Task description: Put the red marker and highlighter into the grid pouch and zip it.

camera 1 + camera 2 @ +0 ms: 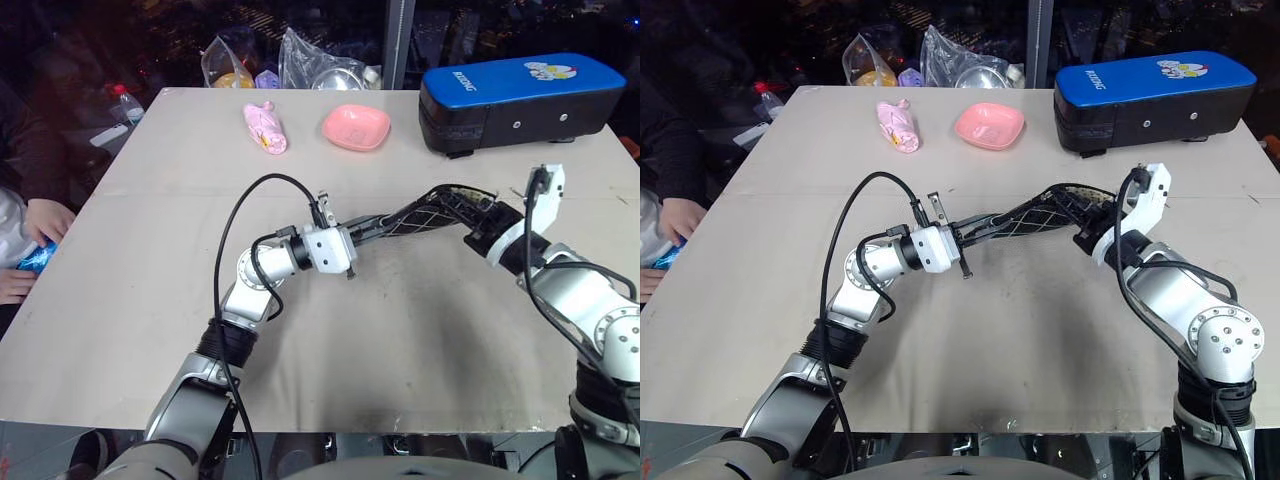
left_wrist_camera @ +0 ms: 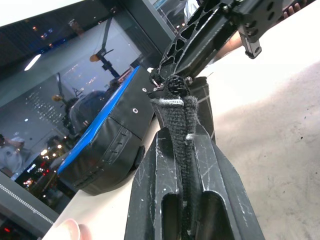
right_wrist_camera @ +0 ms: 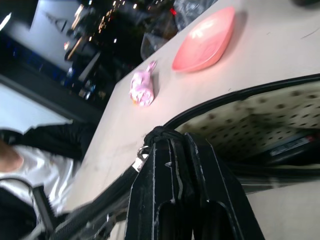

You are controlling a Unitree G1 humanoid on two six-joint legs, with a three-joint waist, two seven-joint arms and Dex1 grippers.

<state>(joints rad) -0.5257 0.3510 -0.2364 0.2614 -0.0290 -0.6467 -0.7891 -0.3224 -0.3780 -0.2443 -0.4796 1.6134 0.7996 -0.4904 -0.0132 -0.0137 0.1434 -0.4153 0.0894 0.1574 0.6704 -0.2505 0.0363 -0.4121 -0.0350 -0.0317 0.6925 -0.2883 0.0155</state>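
Grid pouch [image 1: 1025, 216] held above counter [image 1: 1040, 330] centre, betw. both claws. L claw [image 1: 975, 232] clamped on pouch's left end; R claw [image 3: 167, 142] clamped on zipper pull [image 3: 142, 155] partway along. Mouth partly open, dotted lining [image 3: 260, 120] visible.

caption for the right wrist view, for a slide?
Right claw shut on the zipper pull of the open grid pouch.

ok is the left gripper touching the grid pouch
Touching: in the left wrist view the left gripper is shut on a black fabric end of the grid pouch.
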